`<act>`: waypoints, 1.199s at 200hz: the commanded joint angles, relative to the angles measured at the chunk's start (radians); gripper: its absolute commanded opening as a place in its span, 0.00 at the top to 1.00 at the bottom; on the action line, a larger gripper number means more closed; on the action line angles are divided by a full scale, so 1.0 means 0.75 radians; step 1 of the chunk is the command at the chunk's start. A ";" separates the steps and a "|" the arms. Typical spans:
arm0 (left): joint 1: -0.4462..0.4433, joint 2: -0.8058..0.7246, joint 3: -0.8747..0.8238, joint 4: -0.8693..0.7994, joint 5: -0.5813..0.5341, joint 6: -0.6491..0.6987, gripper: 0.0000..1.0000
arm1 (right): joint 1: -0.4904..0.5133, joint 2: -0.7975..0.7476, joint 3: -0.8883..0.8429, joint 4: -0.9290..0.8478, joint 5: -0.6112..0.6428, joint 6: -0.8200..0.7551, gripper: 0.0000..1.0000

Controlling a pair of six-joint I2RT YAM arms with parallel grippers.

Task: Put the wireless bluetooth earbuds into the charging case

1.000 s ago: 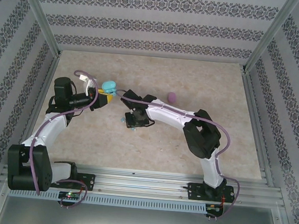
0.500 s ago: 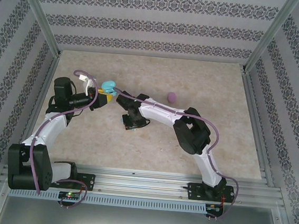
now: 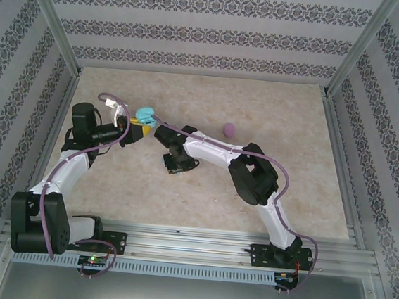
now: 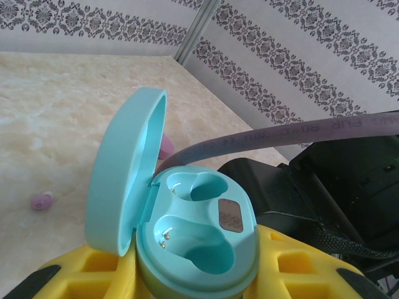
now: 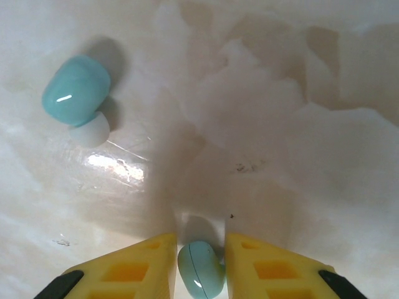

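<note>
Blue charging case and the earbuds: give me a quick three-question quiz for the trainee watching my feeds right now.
1. True or false: both wells of the charging case held by the left gripper are empty.
2. The case's lid is: A) shut; B) hinged open, standing up; C) snapped off.
3. What sits between the fingers of the right gripper?
Key: 1 true. 2 B. 3 a blue earbud; a second earbud lies loose on the table.
</note>
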 commanded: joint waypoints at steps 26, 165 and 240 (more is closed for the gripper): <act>0.018 0.001 0.000 0.119 0.044 -0.034 0.91 | 0.019 0.023 -0.012 -0.101 0.034 -0.039 0.73; -0.002 -0.006 -0.092 0.418 0.077 -0.207 0.91 | -0.070 -0.507 -0.464 0.279 -0.040 0.122 0.84; -0.180 -0.007 -0.129 0.580 0.050 -0.194 0.91 | -0.039 -1.059 -0.709 0.561 -0.051 0.260 0.84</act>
